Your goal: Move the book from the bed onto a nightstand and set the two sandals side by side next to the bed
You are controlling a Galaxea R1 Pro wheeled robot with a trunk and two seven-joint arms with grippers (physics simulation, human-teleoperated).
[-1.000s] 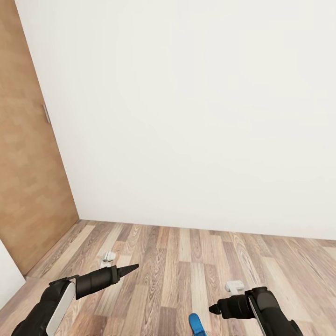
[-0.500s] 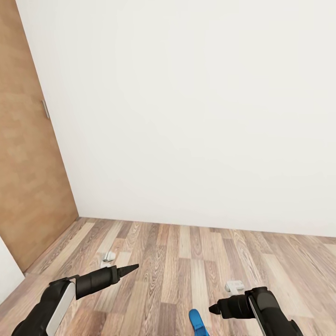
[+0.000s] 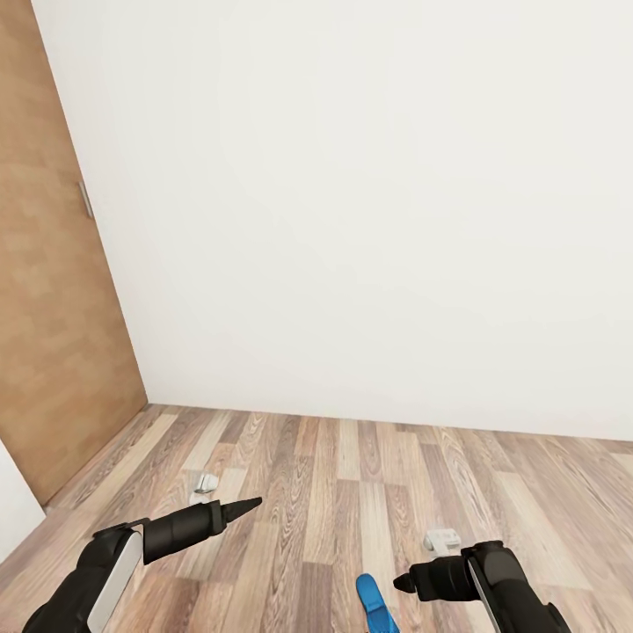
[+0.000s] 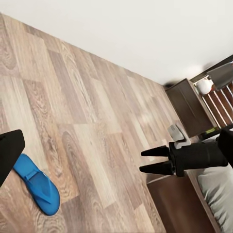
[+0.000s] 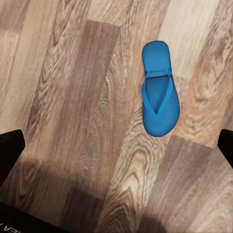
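A: Where is the sandal?

B: One blue sandal [image 5: 159, 92] lies flat on the wood-plank floor [image 3: 352, 475], straps up, alone on the boards. From the head view only part of it shows, just beside the right claw [image 3: 403, 582] and nearer the robot's middle.

A: And the claws?

B: The right claw hangs above the floor with its fingers spread wide, empty; the sandal lies on the floor between the two fingertips seen by the right wrist camera. The left claw [image 3: 255, 503] points inward over the floor. Whether its fingers are apart I cannot tell from the head view, and it holds nothing that I can see.

A: Anything else near the sandal?

B: In the left wrist view the sandal [image 4: 37, 183] lies well apart from a dark nightstand [image 4: 188, 107], and the bed [image 4: 219, 187] with its dark frame sits beyond the right claw [image 4: 148, 160]. A brown door [image 3: 48, 308] stands beside the white wall [image 3: 369, 202].
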